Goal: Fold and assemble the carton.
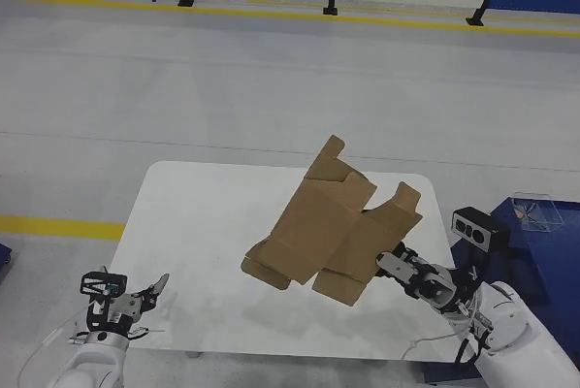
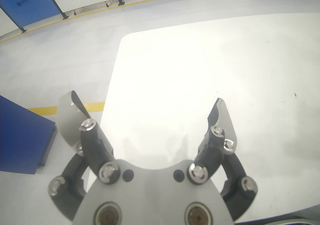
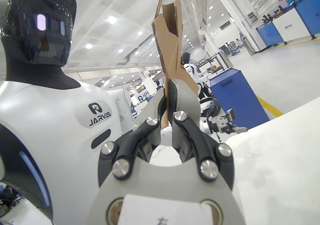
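Above the bench's right half hangs the flattened carton, the right gripper pinching its near edge tight between its fingers. At the near left corner, the left gripper holds its fingers spread wide, touching nothing.

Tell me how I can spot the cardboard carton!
Look at the white table with rounded corners. Above it, toward the robot's right, hangs a flattened brown carton, its flaps sticking out, pinched at one edge by the right tool. It is the only brown thing; the left tool, open, holds nothing.
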{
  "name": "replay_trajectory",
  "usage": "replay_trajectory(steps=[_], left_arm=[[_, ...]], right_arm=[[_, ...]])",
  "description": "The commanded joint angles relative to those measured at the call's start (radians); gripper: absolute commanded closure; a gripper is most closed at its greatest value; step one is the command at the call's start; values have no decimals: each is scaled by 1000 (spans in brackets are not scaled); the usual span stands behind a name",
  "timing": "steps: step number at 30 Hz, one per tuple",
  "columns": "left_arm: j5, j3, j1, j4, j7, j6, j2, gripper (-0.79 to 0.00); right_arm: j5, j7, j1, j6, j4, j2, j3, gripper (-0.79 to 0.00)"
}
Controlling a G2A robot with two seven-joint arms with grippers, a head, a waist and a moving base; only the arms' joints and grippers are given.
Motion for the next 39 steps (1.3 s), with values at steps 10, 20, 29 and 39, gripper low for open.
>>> replay_trajectory(steps=[10, 20, 29, 39], left_arm=[[0, 0, 0, 0, 0, 0, 0, -785], [0, 0, 0, 0, 0, 0, 0, -785], [0, 0, 0, 0, 0, 0, 0, -785], [0, 0, 0, 0, 0, 0, 0, -785]], right_arm=[[44, -41, -3, 22, -31, -3, -2, 0], [1157, 10, -47, 364, -158, -24, 10, 0], [1685, -1, -133, 1022, -99, -54, -151, 0], [1749, -72, -133, 1234, -74, -76, -209, 0]])
